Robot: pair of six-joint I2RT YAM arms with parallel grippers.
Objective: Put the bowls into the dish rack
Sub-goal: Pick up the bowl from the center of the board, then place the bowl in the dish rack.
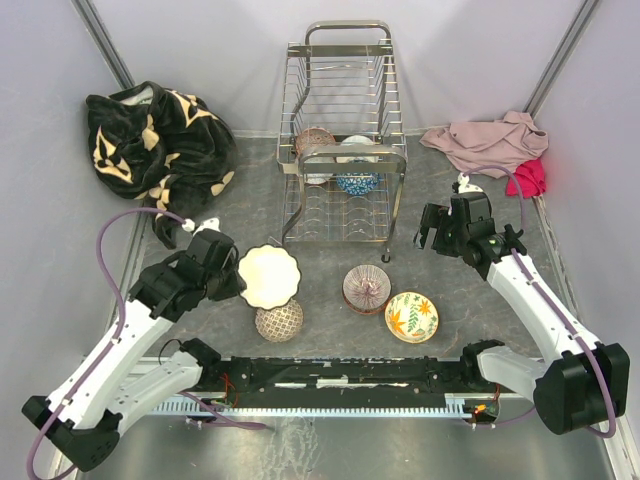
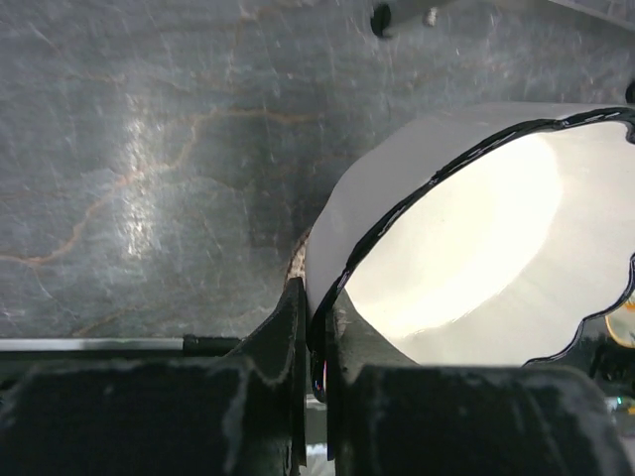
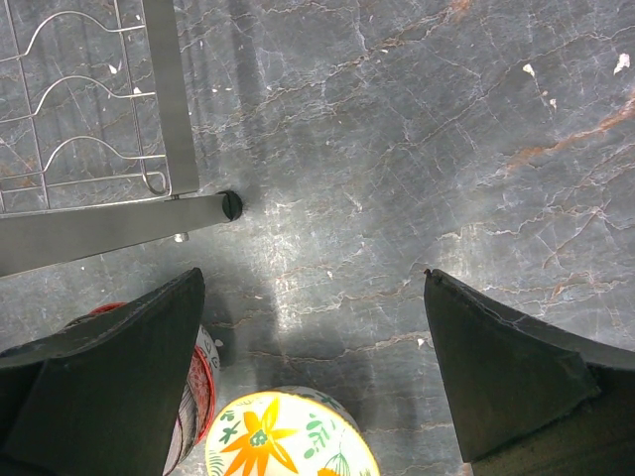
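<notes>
The chrome wire dish rack (image 1: 345, 110) stands at the back centre with two bowls in it, a pinkish one (image 1: 314, 139) and a blue-patterned one (image 1: 357, 182). My left gripper (image 1: 232, 280) (image 2: 322, 327) is shut on the rim of a cream scalloped bowl (image 1: 270, 276) (image 2: 476, 238), which sits tilted just above a brown patterned bowl (image 1: 279, 321). A striped bowl (image 1: 366, 288) (image 3: 201, 392) and a yellow floral bowl (image 1: 411, 316) (image 3: 288, 436) rest on the table. My right gripper (image 1: 430, 228) (image 3: 313, 278) hangs open over bare table beside the rack's front right foot (image 3: 231, 204).
A black and tan blanket (image 1: 150, 140) lies bunched at the back left. A pink cloth (image 1: 490, 140) and a magenta cloth (image 1: 530, 178) lie at the back right. Grey walls close in the table on three sides.
</notes>
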